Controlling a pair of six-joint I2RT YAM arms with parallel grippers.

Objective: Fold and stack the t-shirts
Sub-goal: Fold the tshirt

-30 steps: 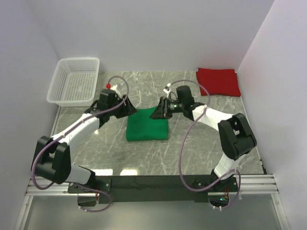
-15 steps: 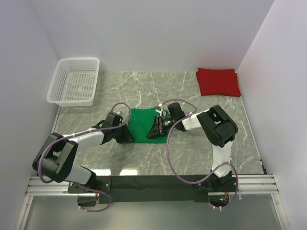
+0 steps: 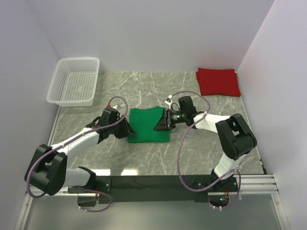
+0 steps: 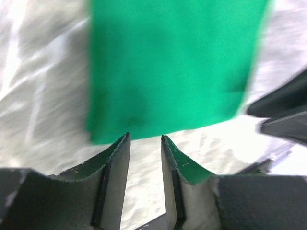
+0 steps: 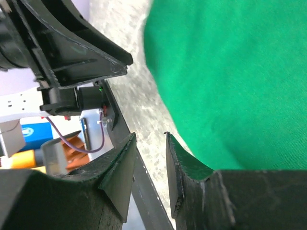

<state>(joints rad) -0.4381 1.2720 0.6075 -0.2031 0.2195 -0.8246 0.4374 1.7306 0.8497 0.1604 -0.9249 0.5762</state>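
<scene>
The green t-shirt [image 3: 146, 127] lies folded into a rectangle in the middle of the marble table [image 3: 192, 148]. My left gripper [image 3: 129, 128] sits low at its left edge and my right gripper [image 3: 159, 126] over its right part. In the left wrist view the left gripper [image 4: 145, 140] is open by a narrow gap with only table between the fingers, and the green shirt [image 4: 172, 67] lies just ahead. The right gripper [image 5: 148, 138] is also open and empty, with the green cloth [image 5: 230, 81] beside its right finger. The red t-shirt [image 3: 218, 81] lies folded at the back right corner.
A white mesh basket [image 3: 75, 81] stands at the back left, empty as far as I can see. White walls close in the table on the left, back and right. The black base rail [image 3: 153, 183] runs along the near edge.
Both grippers dropped from the shirt's far corners toward its near edge, then came back to its sides. The left jaws narrowed. The green shirt stays folded in place.
</scene>
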